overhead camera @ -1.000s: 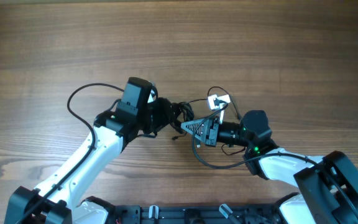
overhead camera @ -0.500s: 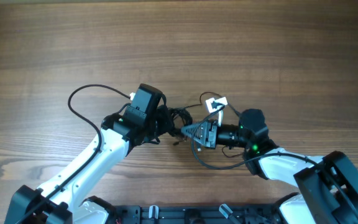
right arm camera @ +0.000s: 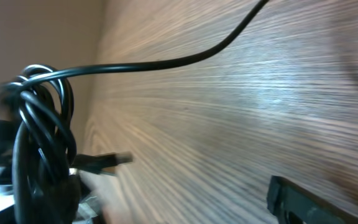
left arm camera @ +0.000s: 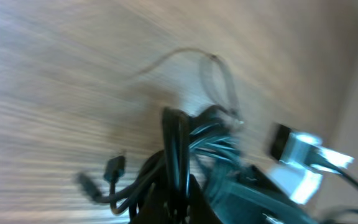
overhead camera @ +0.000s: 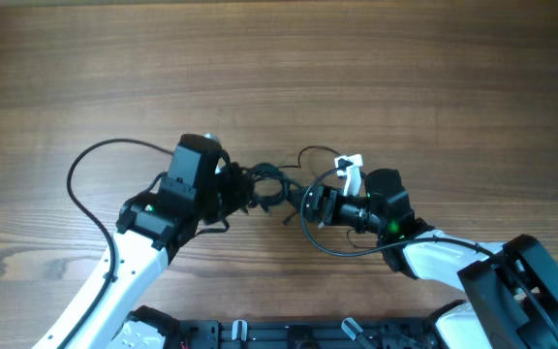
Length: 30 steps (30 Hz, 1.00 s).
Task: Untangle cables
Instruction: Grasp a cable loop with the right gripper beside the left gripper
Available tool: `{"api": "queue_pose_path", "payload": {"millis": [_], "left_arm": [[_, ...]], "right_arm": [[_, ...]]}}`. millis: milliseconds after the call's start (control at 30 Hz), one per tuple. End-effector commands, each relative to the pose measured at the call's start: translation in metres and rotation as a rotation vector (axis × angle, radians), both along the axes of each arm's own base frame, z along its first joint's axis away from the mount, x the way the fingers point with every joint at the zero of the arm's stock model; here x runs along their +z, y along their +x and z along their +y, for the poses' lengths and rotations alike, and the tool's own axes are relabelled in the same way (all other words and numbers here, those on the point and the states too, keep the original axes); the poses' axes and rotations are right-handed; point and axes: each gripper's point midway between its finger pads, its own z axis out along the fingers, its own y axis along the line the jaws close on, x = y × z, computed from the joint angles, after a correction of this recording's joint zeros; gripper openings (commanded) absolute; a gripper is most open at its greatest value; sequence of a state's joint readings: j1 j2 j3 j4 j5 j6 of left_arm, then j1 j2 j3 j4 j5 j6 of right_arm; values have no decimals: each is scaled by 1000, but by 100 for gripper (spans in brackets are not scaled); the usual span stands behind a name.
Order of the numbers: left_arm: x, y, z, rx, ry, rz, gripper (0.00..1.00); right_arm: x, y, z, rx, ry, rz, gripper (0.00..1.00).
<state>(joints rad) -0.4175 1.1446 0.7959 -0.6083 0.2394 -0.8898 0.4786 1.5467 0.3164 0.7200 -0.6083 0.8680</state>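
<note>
- Black thin plug-tipped cables (overhead camera: pixel 271 184) knotted in one clump held above the brown wooden table (overhead camera: pixel 376 78).
- Left of the clump: left gripper (overhead camera: pixel 238 186) clamped on its edge.
- Right of the clump: right gripper (overhead camera: pixel 303 202), jaws apart, holding nothing.
- Step in hand, probably: anchoring the knot for a pull.
- Next: calls for pinching one loose loop, then drawing it rightward, away from the clump.

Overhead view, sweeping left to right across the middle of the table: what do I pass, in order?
arm wire loop → left gripper → cables → right gripper → white tag
</note>
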Motion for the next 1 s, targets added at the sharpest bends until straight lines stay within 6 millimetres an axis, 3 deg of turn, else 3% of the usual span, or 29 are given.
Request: {"api": "queue_pose_path", "payload": {"millis": [0, 167, 267, 300, 433, 567, 667, 767, 833, 967], "left_arm": [[-19, -4, 29, 192, 104, 101, 4], [-22, -3, 36, 255, 121, 113, 4], [-22, -2, 39, 371, 81, 148, 4], [-22, -2, 39, 407, 61, 163, 4], [-21, -8, 24, 395, 33, 177, 4], [-15, -14, -9, 308, -5, 143, 4], [-10, -20, -28, 243, -26, 121, 4], [-9, -25, -34, 216, -41, 135, 4], [-9, -22, -30, 197, -21, 118, 4], [-10, -12, -13, 245, -30, 131, 4]], "right_arm": [[20, -18, 15, 160, 87, -59, 100], [50, -39, 27, 315, 212, -101, 100], [56, -41, 28, 294, 270, 19, 100], [56, -38, 28, 254, 283, 87, 90], [43, -23, 29, 38, 316, 344, 78], [30, -14, 42, -140, 277, 343, 64], [-2, -14, 30, -247, 169, 410, 31], [-25, -10, 11, -329, 95, 465, 7], [-21, -5, 7, -294, 86, 401, 4], [6, 2, 11, -151, 134, 231, 4]]}}
